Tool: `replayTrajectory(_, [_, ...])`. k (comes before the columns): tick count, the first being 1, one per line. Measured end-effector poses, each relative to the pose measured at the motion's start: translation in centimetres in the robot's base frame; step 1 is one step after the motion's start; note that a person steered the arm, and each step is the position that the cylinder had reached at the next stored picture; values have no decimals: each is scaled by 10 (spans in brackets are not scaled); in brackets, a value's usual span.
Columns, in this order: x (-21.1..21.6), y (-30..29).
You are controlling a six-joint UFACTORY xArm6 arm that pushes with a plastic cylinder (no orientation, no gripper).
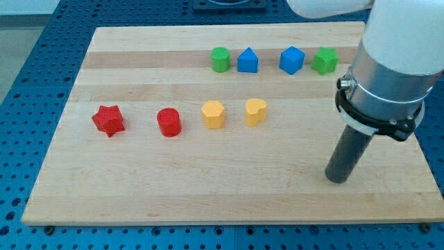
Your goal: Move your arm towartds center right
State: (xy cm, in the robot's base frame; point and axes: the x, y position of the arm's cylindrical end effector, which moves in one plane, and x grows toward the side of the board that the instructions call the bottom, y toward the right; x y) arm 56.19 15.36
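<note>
My tip (337,178) rests on the wooden board (208,194) at the view's lower right, well below all the blocks. A red star block (108,120) and a red cylinder (168,122) sit at the view's left. A yellow hexagon block (213,114) and a yellow heart block (255,111) sit mid-board. Along the view's top stand a green cylinder (220,60), a blue house-shaped block (248,61), a blue cube and a green star block (324,61).
The arm's white and silver body (388,62) looms over the board's right edge, beside the green star block. A blue perforated table (28,104) surrounds the board.
</note>
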Motion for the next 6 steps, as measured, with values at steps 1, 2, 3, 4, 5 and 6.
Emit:
replayTrajectory(1, [0,0])
replayTrajectory(2, [-2,12])
replayTrajectory(3, [-10,75])
replayTrajectory(4, [-61,93])
replayTrajectory(5, [-128,93])
replayTrajectory(6, [-185,93])
